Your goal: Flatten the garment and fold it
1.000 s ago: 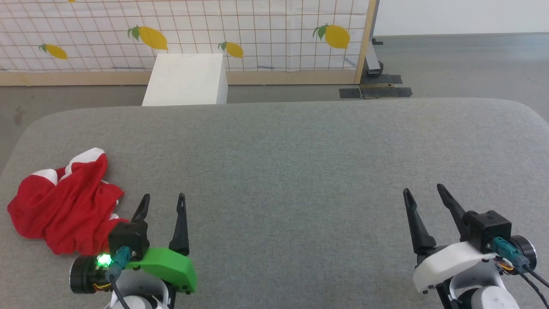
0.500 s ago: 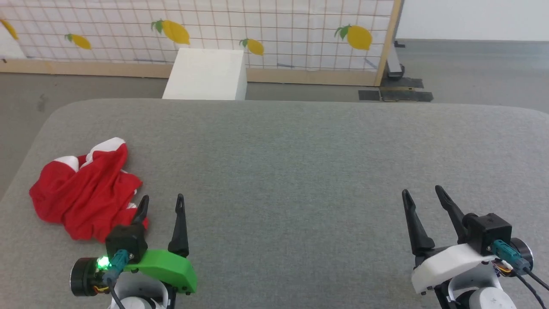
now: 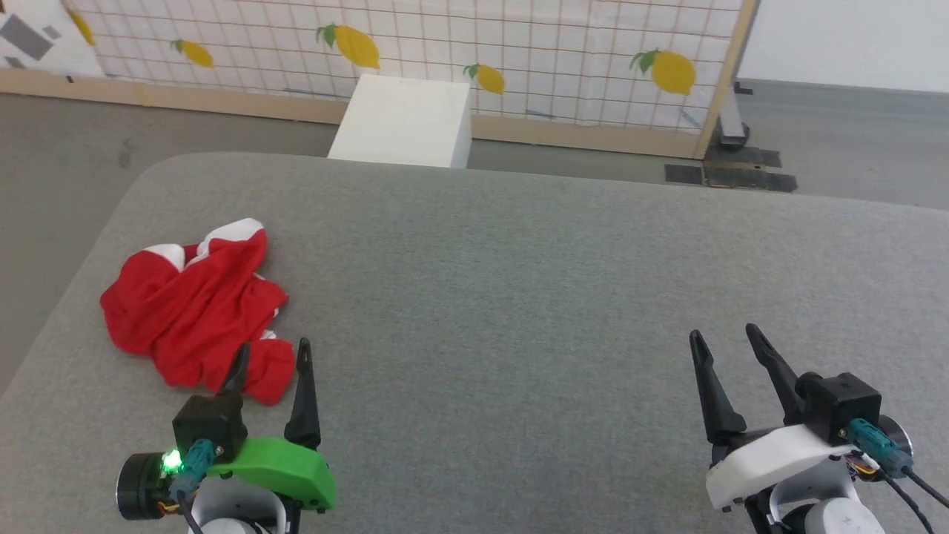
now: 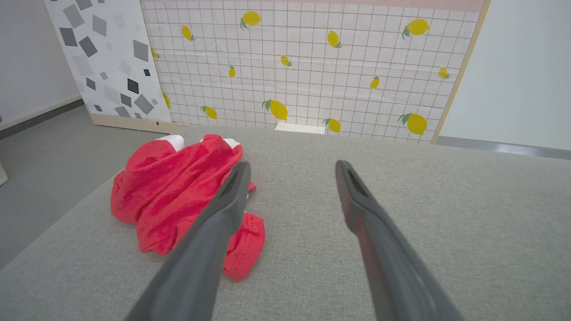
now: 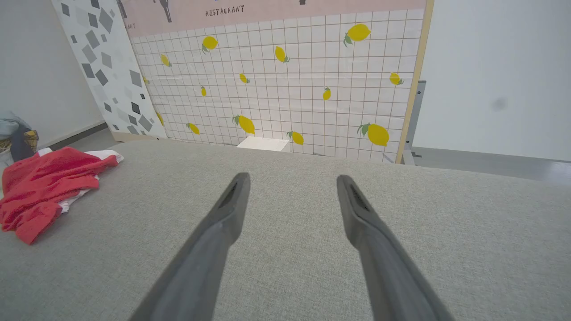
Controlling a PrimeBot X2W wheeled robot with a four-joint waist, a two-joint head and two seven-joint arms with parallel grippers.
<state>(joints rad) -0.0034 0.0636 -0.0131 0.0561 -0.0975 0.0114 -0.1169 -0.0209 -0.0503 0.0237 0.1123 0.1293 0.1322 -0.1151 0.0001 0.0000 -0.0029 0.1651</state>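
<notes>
The garment (image 3: 194, 311) is a crumpled red heap with white bands, lying at the left of the grey padded table (image 3: 519, 297). In the left wrist view the garment (image 4: 174, 191) sits partly behind the left finger. My left gripper (image 3: 272, 354) stands open just in front of the heap's near edge, holding nothing. My right gripper (image 3: 723, 335) is open over bare table at the lower right, far from the cloth. From the right wrist view the garment (image 5: 42, 185) lies at the far left, and the right gripper (image 5: 290, 178) is open.
A white box (image 3: 404, 122) stands on the floor beyond the table's far edge. Behind it is a lemon-patterned tiled panel (image 3: 482, 52) with a wooden frame. Grey floor surrounds the table, whose left edge runs close to the garment.
The head camera has turned left, so the whole picture shifted right. Both grippers stay open and have moved a little; the garment has not been touched.
</notes>
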